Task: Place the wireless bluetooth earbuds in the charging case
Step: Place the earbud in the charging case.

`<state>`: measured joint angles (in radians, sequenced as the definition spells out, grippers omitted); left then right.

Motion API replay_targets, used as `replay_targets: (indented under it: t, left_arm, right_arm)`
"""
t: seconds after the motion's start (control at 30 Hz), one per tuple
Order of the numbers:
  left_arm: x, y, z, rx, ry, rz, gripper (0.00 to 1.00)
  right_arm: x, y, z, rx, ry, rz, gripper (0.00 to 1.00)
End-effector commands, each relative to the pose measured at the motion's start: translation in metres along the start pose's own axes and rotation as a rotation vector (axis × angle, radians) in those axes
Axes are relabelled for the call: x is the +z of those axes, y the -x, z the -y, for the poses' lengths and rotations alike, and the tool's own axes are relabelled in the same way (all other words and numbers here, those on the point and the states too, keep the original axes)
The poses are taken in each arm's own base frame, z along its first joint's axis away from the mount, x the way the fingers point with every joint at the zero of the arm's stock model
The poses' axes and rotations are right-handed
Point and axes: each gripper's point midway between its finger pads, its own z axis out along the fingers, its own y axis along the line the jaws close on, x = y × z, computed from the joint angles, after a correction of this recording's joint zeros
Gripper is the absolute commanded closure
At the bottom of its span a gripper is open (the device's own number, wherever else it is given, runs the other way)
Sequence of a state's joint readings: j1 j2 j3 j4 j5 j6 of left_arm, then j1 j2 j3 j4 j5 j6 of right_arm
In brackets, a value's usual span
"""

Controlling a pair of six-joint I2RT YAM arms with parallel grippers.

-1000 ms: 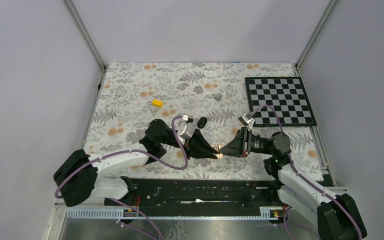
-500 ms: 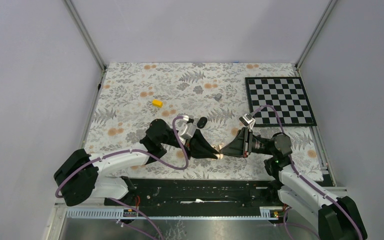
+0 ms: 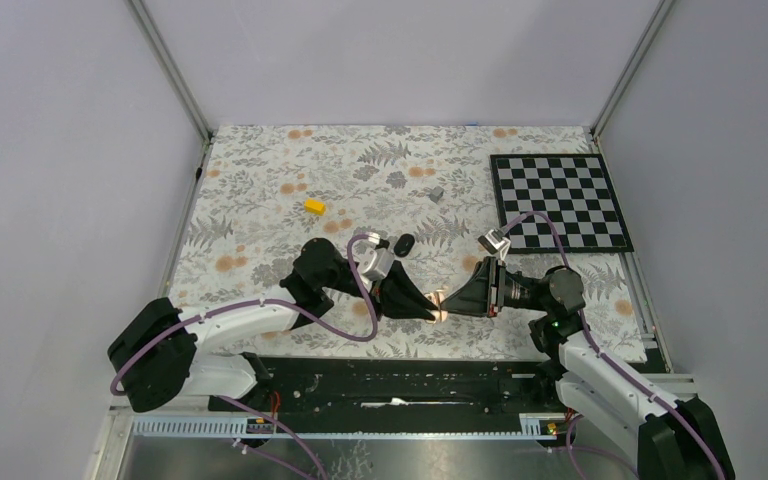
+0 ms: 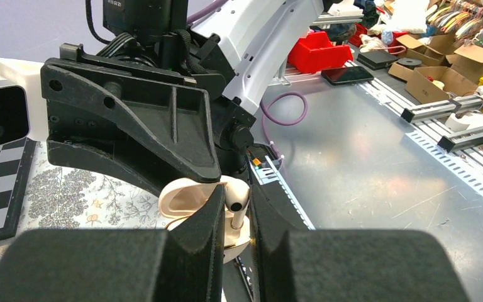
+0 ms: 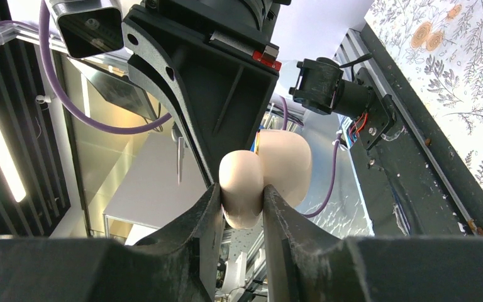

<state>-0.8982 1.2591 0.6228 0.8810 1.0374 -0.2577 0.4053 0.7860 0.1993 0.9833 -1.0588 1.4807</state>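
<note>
My right gripper (image 5: 241, 200) is clamped on the open cream charging case (image 4: 182, 199), lid back. My left gripper (image 4: 234, 220) pinches one cream earbud (image 4: 238, 197) by its head, at the case's mouth. I should line the stem up with its well, ease in slowly, then let go.

Left gripper (image 3: 428, 313) nose to nose with right gripper (image 3: 443, 300) — black pod (image 3: 405, 244) just behind, free cloth (image 3: 260, 195) beyond
</note>
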Motion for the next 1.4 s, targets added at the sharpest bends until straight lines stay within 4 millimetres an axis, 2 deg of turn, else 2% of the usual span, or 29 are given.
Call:
replay_targets:
  t: [0.0, 0.43, 0.93, 1.37]
  left_arm:
    - [0.003, 0.012, 0.002, 0.061, -0.029, 0.015, 1.0]
    - [-0.001, 0.053, -0.012, 0.079, 0.128, 0.196, 1.0]
    - [-0.024, 0.057, -0.042, 0.075, 0.413, 0.221, 1.0]
    - [-0.027, 0.053, -0.048, 0.05, 0.459, 0.231, 1.0]
  right_arm:
    - [0.0, 0.0, -0.017, -0.085, 0.038, -0.018, 1.0]
    - [0.0, 0.004, -0.007, -0.072, 0.009, 0.009, 1.0]
    - [0.003, 0.013, 0.002, -0.054, -0.021, 0.051, 1.0]
    - [0.004, 0.018, 0.003, -0.051, -0.028, 0.07, 1.0]
